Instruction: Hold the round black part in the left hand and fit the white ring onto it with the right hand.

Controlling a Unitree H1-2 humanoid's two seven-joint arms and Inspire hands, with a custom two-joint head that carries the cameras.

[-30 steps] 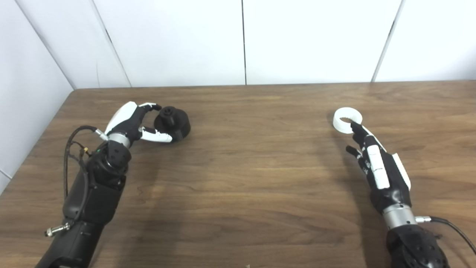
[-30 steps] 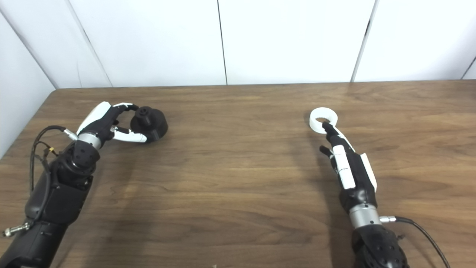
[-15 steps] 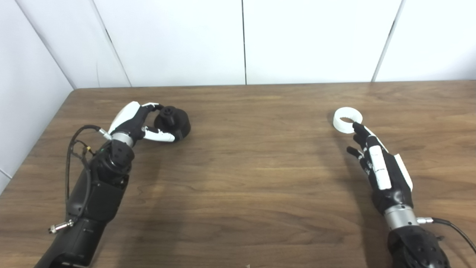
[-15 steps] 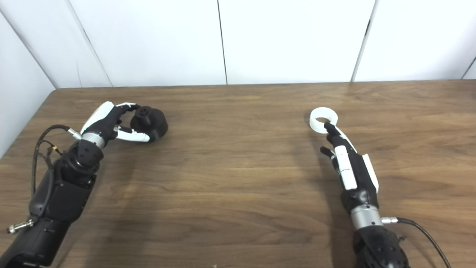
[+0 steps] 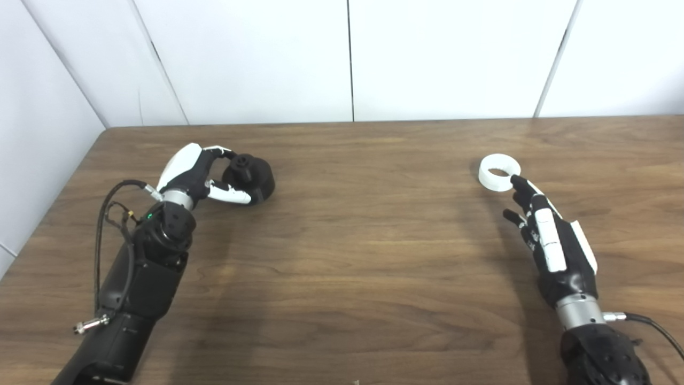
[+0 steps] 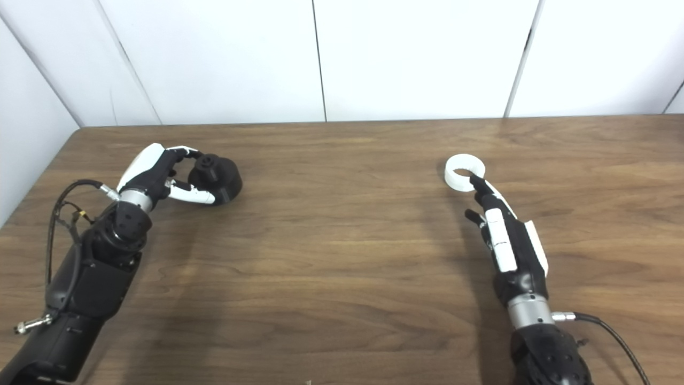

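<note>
The round black part (image 5: pixel 252 175), with a small knob on top, rests on the wooden table (image 5: pixel 352 224) at the left. My left hand (image 5: pixel 199 174) curls around its left side. The fingers arch over toward the knob and the thumb (image 5: pixel 231 195) lies along the part's near edge. I cannot tell how firm the contact is, and the part stays on the table. The white ring (image 5: pixel 499 172) lies flat at the right. My right hand (image 5: pixel 550 240) is open just in front of it, fingers stretched out, one fingertip at the ring's near right rim.
White wall panels (image 5: pixel 347 59) close off the table's far edge, and another panel runs along its left side. A cable (image 5: pixel 109 208) loops off the left forearm, and one trails from the right wrist (image 5: pixel 641 321).
My left hand has crept a little forward and right, closer around the black part. My right hand has slid slightly right, its fingertip now at the ring's right side. Neither object has moved.
</note>
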